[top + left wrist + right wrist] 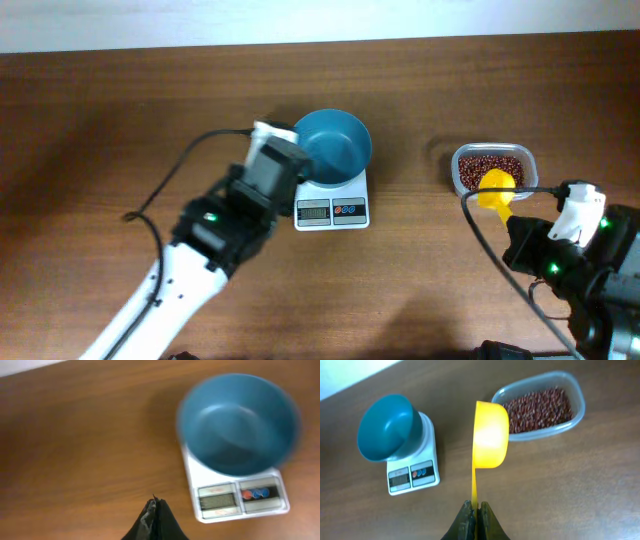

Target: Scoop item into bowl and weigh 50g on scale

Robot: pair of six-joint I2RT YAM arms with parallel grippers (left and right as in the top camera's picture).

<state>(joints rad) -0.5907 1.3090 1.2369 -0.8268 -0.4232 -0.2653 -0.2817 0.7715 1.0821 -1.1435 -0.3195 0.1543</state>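
looking from overhead: teal bowl (335, 148) sits empty on the white scale (332, 208), mid-table. beans (488, 163) lie in the clear container (530, 165) to the right, with the yellow scoop (497, 187) over its near edge. left wrist view: left gripper (155, 509) pinched together, holding nothing, near the scale but apart from it. right wrist view: right gripper (475, 510) clamped on the scoop's handle, scoop cup beside the container.

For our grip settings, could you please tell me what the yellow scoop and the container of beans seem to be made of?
The yellow scoop looks like smooth opaque moulded plastic, judging by its even colour and thin flat handle. The container seems thin clear plastic: the beans show through its wall.
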